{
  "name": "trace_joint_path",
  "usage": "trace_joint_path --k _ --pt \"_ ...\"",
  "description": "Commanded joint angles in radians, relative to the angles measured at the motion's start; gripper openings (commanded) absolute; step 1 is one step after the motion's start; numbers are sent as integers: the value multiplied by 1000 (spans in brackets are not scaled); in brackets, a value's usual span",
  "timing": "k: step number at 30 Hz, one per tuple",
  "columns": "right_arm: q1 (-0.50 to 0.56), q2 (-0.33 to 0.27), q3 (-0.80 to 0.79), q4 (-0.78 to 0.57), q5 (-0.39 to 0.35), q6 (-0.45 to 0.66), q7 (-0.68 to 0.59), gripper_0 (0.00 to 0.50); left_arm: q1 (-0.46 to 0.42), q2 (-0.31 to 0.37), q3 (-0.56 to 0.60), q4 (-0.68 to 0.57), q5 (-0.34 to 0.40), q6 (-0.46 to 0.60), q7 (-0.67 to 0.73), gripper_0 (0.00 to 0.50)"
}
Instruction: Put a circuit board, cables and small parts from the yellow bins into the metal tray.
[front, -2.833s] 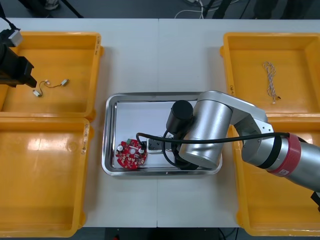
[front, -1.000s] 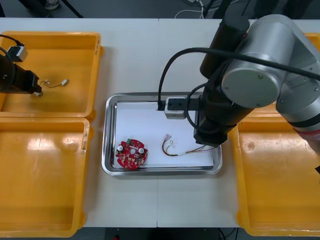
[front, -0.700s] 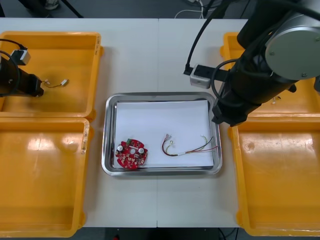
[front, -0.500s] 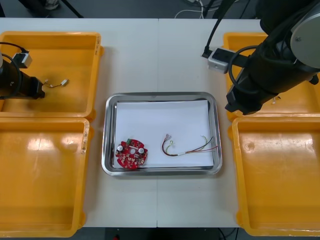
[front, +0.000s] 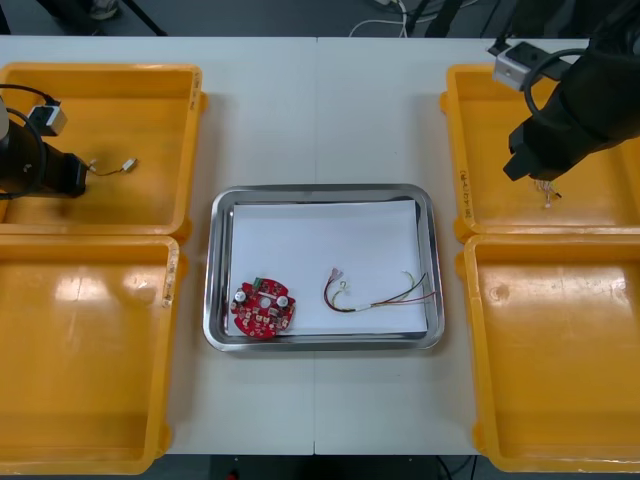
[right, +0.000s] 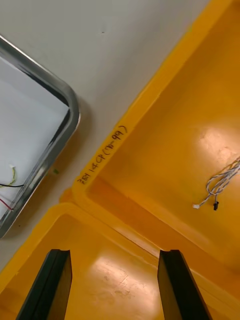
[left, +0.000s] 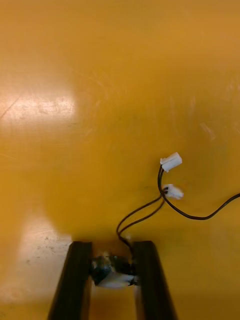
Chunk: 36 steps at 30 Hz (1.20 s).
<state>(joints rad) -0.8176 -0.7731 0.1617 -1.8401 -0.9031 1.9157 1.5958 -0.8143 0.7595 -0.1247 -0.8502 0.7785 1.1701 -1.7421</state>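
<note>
Front view — left gripper (front: 79, 178) grips black cable (front: 106, 168); right gripper (front: 522, 166) over bin (front: 455, 150).

Left gripper (left: 113, 250) clenched — right gripper (right: 114, 256) spread

right gripper (right: 114, 256) off metal tray (front: 325, 191), over yellow bin (front: 490, 115), red and yellow cable (front: 388, 299) uncovered

Right gripper (right: 114, 260) is hanging wide open over the far right bin. A twisted cable (right: 222, 181) is lying in the same bin (right: 190, 115), with a tray (right: 64, 107) corner sitting just beside it.
</note>
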Motion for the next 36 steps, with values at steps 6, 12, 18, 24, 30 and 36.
trace_joint_path --k 6,12,18,24,30,36 --pt "-101 -38 -100 165 42 4 -23 500 -35 -6 -13 -6 12 -10 -45 0" --pt "-111 -38 -137 259 105 4 -25 500 -37 -5 -13 -6 13 0 -46 0" --pt "-121 -28 -169 344 196 4 -23 500 -35 -2 23 -38 -2 49 -46 1" --pt "-152 -11 -203 435 273 4 -19 500 -37 3 94 -118 -65 177 -39 0" --pt "-164 15 -241 489 346 3 -28 500 -35 3 152 -214 -148 315 -23 0" --pt "-169 47 -269 539 385 -60 -42 500 -34 1 203 -316 -168 444 0 1"
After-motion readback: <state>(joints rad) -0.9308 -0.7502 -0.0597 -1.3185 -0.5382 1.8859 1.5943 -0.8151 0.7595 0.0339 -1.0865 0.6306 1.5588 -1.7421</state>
